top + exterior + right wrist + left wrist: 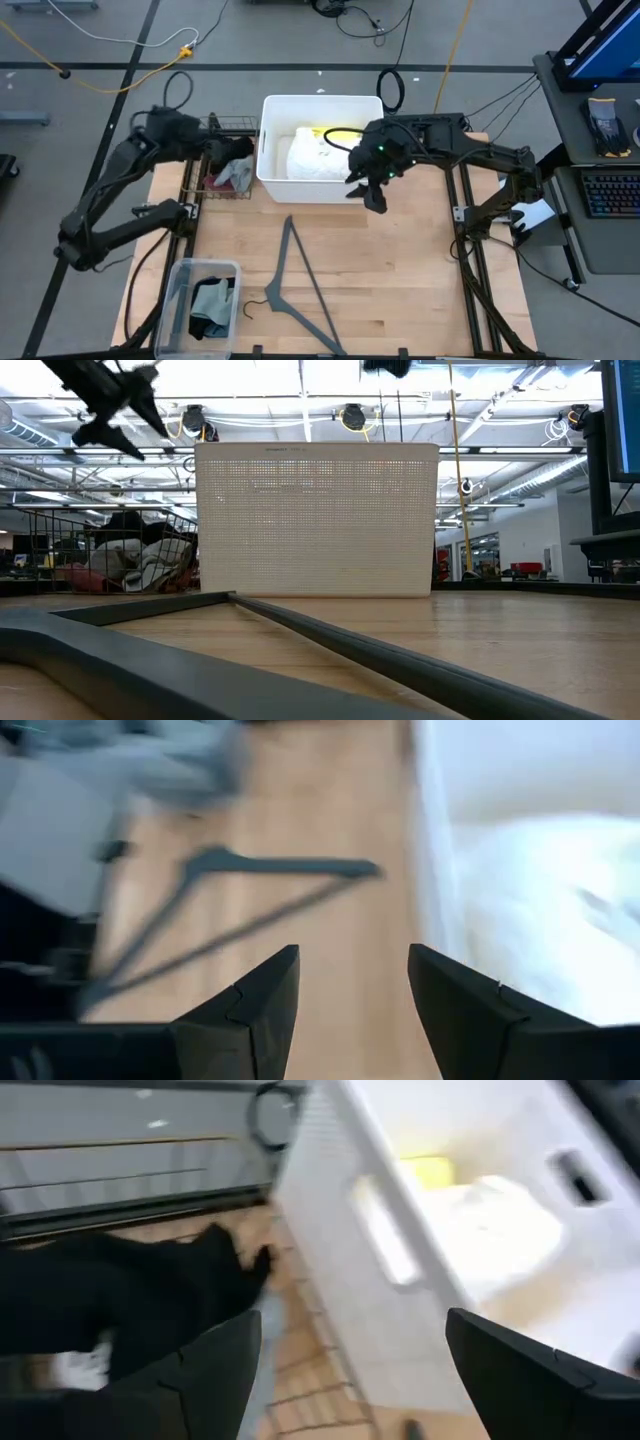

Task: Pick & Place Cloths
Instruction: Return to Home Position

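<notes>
A white bin (270, 150) at the table's far middle holds a white cloth (318, 158) and a yellow cloth (322, 133). A wire basket (226, 124) left of the bin holds maroon, pale grey and black cloths (232, 174). My left gripper (228, 150) hangs open and empty over that basket. In the left wrist view (352, 1320) the black cloth (130, 1300) lies beside one finger. My right gripper (372, 195) hangs open and empty by the bin's near right corner. The right wrist view (353, 950) shows the white cloth (545, 910) in the bin.
A thin grey clothes hanger (298, 285) lies on the wooden table's near middle. A clear plastic box (178, 300) at the near left corner holds teal and dark cloths (212, 308). Bare wood lies right of the hanger.
</notes>
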You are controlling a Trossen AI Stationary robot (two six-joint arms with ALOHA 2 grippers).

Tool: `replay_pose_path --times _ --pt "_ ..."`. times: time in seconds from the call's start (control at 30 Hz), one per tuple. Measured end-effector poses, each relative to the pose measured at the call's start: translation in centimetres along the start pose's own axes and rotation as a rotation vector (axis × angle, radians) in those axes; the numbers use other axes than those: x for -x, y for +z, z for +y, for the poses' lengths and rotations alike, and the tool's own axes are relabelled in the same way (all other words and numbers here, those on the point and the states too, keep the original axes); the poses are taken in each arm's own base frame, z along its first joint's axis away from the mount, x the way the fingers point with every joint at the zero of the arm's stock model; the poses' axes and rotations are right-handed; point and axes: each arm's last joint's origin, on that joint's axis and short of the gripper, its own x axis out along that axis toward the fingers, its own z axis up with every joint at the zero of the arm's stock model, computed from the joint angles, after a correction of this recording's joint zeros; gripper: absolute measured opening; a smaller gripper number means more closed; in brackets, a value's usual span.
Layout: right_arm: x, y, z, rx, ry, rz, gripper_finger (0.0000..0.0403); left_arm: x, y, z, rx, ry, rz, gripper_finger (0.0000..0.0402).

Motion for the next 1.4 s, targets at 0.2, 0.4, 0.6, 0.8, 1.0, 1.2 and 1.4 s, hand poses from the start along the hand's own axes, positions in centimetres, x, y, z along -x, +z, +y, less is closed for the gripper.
replay_pose_path --times 0.2,0.4,0.6,0.8,1.0,1.2,1.4 --pt "1.3 -0.5 -1.5 -0.016 -0.313 0.020 0.0184 3.0 -1.4 -0.9 -0.072 -0.180 -0.061 0.0328" --pt "3.1 -1.9 -2.3 -0.134 -0.451 0.076 0.0181 6.3 -3.2 -1.3 -0.161 -0.303 -0.153 0.0322" --pt "4.5 -3.4 -1.1 -0.076 -0.264 0.050 0.0181 9.8 -5.2 -1.1 -0.232 -0.453 -0.293 0.0323" --pt "5.3 -6.4 -0.8 -0.111 -0.249 -0.073 0.0181 12.5 -6.7 -1.0 -0.322 -0.592 -0.427 0.0322" --pt "5.4 -10.5 -0.6 -0.137 -0.232 -0.284 0.0181 12.7 -7.8 -0.6 -0.350 -0.622 -0.438 0.0315" --pt "5.3 -15.2 -0.5 -0.167 -0.204 -0.468 0.0181 11.2 -9.6 0.3 -0.335 -0.627 -0.446 0.0315" --pt "5.9 -18.8 -0.3 -0.206 -0.171 -0.599 0.0181 9.4 -9.7 0.5 -0.336 -0.653 -0.431 0.0315"
